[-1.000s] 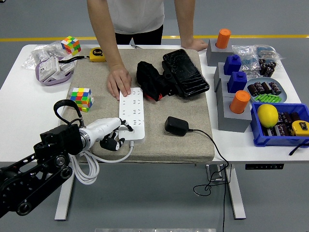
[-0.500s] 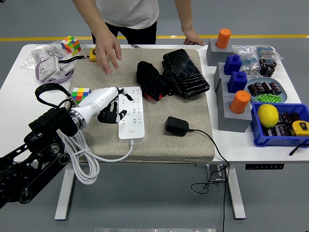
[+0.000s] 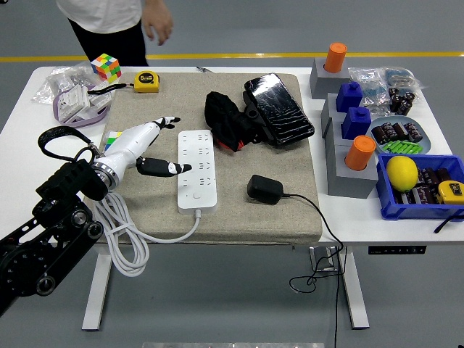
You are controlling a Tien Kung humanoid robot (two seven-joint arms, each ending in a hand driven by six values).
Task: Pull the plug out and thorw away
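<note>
The black plug adapter (image 3: 264, 189) lies unplugged on the beige mat near the table's (image 3: 362, 217) front edge, long axis left-right, cable running right; the white power strip (image 3: 197, 168) runs front-to-back beside it; the left hand (image 3: 148, 145), fingers spread and empty, hovers left of the strip.

power strip (image 3: 198, 178) white | adapter (image 3: 264, 189) black | mat (image 3: 283, 210) beige | lemon (image 3: 402, 173) yellow | bin (image 3: 385, 197) blue

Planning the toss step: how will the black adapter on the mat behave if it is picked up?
The black adapter looks rigid and blocky, so it probably won't roll. Its thin cable trails off the mat over the table edge; it will likely flop, drag and perhaps snag.
</note>
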